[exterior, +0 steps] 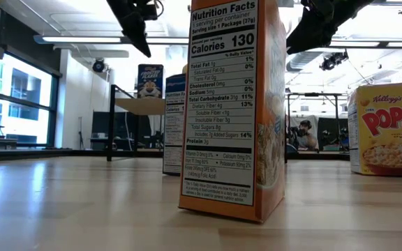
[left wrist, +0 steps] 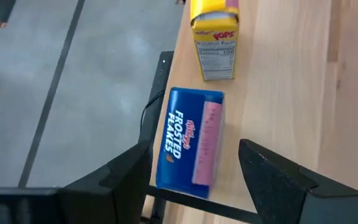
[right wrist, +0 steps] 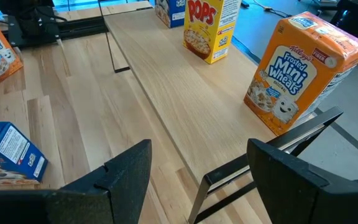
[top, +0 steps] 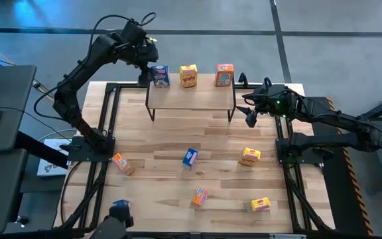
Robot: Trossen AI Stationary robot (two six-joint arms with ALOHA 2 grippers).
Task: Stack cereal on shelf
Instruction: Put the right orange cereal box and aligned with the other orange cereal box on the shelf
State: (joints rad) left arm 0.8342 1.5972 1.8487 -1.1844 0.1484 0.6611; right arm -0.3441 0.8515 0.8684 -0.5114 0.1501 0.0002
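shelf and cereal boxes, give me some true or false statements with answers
1. Three boxes stand on the shelf: true, the blue Frosted Flakes box, the yellow Pops box and the orange Mini-Wheats box.
2. The left gripper grips the blue box on the shelf: false, its fingers are open above that box.
3. Six boxes lie on the table below the shelf: true.
4. The right gripper holds a yellow box: false, it is open and empty beside the shelf's right end.
5. The yellow box stands in the middle of the shelf row: true.
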